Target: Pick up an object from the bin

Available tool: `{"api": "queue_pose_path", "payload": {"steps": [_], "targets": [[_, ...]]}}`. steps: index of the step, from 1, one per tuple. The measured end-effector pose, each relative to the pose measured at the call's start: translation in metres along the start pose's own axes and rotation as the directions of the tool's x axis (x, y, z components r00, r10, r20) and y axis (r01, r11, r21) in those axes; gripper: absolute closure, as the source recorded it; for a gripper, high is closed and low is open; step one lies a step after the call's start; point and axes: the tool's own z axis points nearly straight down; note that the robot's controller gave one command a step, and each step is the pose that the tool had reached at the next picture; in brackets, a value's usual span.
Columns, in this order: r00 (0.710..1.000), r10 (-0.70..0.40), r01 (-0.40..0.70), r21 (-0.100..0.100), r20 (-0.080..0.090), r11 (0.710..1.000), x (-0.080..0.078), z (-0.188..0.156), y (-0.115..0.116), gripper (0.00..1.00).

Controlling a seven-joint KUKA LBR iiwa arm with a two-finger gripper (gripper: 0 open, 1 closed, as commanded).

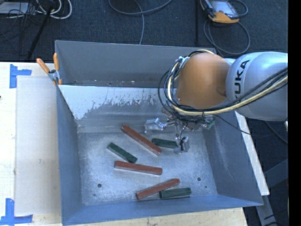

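In the camera view, the tool [182, 142] hangs low inside the bin [70, 173], under the arm's round orange cover [202, 81] and its looped cables, near the back-right part of the floor. Whether it is apart or together I cannot tell, because the wrist and cables hide much of it.

Its tip is at the right end of a short dark green bar [164, 143], which lies flat on the floor and stretches away to the tool's left. I cannot tell if the two touch.

Just beyond that bar, further left, a long reddish-brown bar [141, 140] lies on a slant, its lower end against the green one.

Further left and nearer the front lies a second green bar [122, 152], with a second brown bar [138, 168] just in front of it.

Well in front of the tool, by the front wall, a third brown bar [157, 189] and a third green bar [175, 192] lie side by side.
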Motion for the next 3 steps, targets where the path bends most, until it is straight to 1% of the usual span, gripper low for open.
{"api": "queue_pose_path", "payload": {"steps": [1,2,3], "targets": [[1.000,0.018,-0.018,-0.004,0.002,1.000,0.002,0.047,-0.009,0.00],[1.000,0.020,-0.020,-0.003,0.001,1.000,0.003,0.046,-0.009,1.00],[1.000,-0.017,0.017,0.003,0.004,1.000,0.007,-0.078,0.031,1.00]]}}
